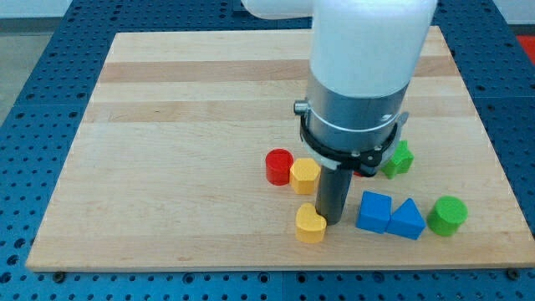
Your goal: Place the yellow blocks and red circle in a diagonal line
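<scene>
One rod only, no jaws to spread or close: my tip (332, 221) touches the lower yellow heart (310, 224) on its right. The upper yellow hexagon (305, 176) touches the red circle (279, 166). Pale wooden board (167, 167) on a blue perforated table (33, 100).

Wooden board (167, 125) carried: red circle (278, 165), two yellow blocks (305, 176) (310, 223), blue cube (374, 211), blue triangle (407, 220), green star (399, 159), green cylinder (447, 215).

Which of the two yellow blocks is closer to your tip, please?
The lower yellow block, near the view's bottom, sits right beside my tip, just to its left. The other yellow block lies higher up, touching the red circle.
</scene>
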